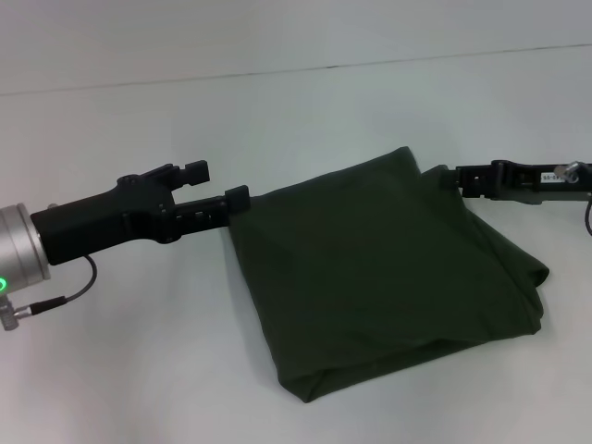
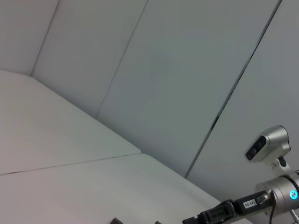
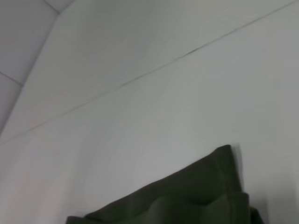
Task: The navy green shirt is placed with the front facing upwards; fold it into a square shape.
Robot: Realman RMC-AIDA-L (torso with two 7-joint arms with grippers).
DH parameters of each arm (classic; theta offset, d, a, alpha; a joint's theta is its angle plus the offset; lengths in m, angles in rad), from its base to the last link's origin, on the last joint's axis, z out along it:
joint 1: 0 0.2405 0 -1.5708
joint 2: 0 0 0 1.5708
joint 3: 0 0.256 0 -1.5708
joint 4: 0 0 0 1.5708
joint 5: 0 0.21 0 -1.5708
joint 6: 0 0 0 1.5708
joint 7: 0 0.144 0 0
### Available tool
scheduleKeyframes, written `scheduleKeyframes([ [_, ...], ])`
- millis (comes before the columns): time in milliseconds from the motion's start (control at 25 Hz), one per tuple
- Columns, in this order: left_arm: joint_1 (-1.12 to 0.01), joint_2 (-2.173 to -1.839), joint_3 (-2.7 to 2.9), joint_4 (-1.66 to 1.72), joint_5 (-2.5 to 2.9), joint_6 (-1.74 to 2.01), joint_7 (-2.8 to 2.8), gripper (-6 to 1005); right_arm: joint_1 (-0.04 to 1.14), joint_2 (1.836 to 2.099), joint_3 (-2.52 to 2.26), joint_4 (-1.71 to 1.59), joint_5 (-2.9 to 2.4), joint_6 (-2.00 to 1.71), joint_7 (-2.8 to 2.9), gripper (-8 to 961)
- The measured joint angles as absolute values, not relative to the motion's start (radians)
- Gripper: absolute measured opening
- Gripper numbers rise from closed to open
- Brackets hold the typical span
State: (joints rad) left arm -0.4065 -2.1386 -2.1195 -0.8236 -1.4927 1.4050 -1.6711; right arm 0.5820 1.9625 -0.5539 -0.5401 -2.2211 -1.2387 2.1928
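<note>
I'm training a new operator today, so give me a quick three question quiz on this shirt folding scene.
1. True or false: the navy green shirt lies folded into a rough square on the table.
2. Which end effector is at the shirt's left corner? A) left B) right
3. Fill in: the left end effector's fingers stand ____.

Key: 1 true. 2 A, the left end effector; the right end effector is at the far right edge. 3 open.

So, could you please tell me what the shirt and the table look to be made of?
The shirt looks like soft matte knit cloth, probably cotton: it sags and creases in stacked layers. The table seems a smooth, hard, pale laminate or painted board, faintly glossy.
</note>
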Motion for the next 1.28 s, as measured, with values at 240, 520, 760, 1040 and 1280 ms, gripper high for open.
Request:
scheduleKeyframes([
  [240, -0.412, -2.139, -2.123, -0.824, -1.486, 1.403, -1.671, 962, 0.588, 1.967, -0.557, -0.54, -2.219, -1.202, 2.2, 610],
  [520, -0.418, -2.141, -2.121, -0.824, -1.479, 1.402, -1.67, 962, 0.605, 1.991, -0.566, -0.538, -2.22, -1.137, 2.201, 594],
  [760, -0.419, -2.141, -2.119, -0.824, -1.477, 1.402, -1.67, 961, 0.626, 2.003, -0.581, -0.492, -2.22, -1.067, 2.201, 457],
  [1040, -0.419, -2.137, -2.123, -0.819, -1.476, 1.402, -1.67, 961, 0.632, 2.009, -0.581, -0.484, -2.213, -1.046, 2.202, 283],
  [1280, -0.419, -2.137, -2.123, -0.811, -1.476, 1.394, -1.67, 961, 0.633, 2.009, -0.571, -0.491, -2.209, -1.024, 2.202, 153],
])
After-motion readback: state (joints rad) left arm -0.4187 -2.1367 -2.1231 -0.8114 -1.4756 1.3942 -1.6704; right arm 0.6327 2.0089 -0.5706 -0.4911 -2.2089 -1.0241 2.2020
